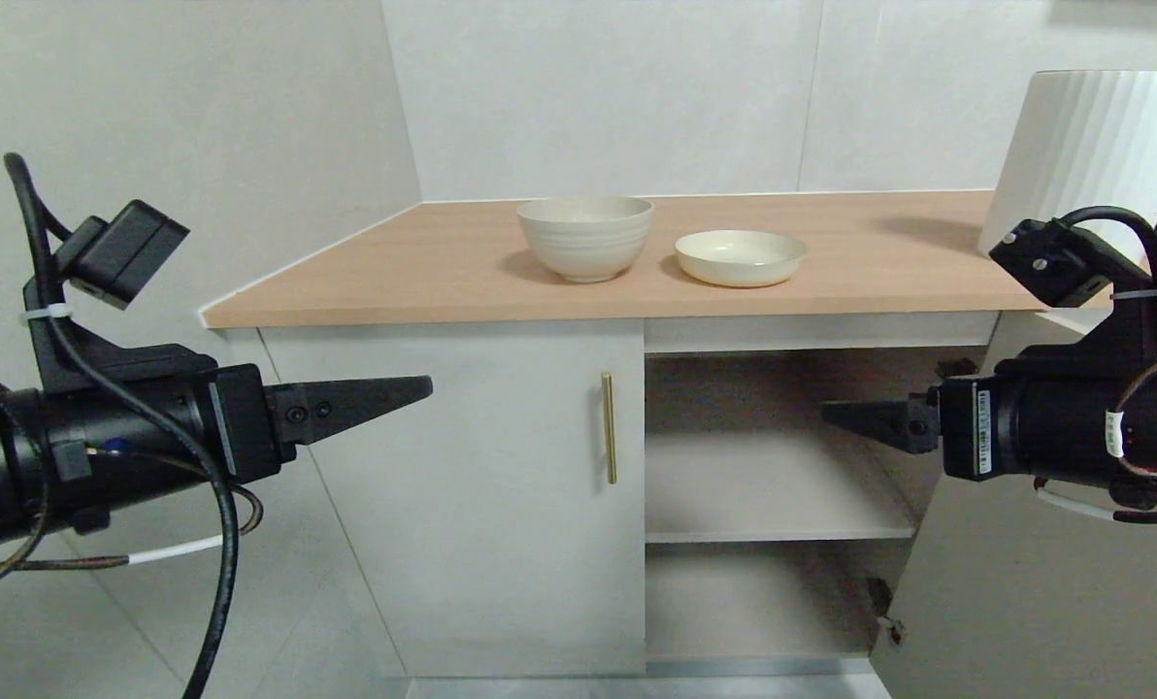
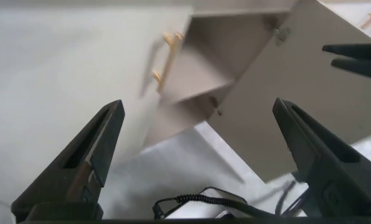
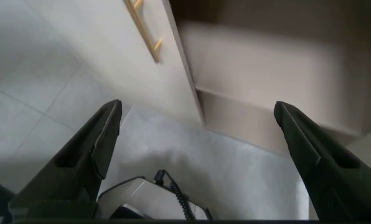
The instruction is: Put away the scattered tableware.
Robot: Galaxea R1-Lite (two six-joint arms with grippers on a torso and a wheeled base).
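Observation:
A deep cream bowl (image 1: 586, 238) and a shallow cream dish (image 1: 740, 257) stand side by side on the wooden countertop (image 1: 394, 272). Both arms hang below counter height in front of the cabinet. My left gripper (image 1: 421, 386) (image 2: 198, 106) points at the shut left door, open and holding nothing. My right gripper (image 1: 828, 415) (image 3: 197, 107) sits before the open compartment, its fingers spread wide and empty. The bowl and dish are well above and beyond both grippers.
The cabinet's left door (image 1: 481, 485) is shut, with a brass handle (image 1: 609, 427). The right door (image 1: 1025, 592) is swung open, showing bare shelves (image 1: 773, 485). A white ribbed lampshade (image 1: 1093, 155) stands at the counter's right end. Walls close in behind and to the left.

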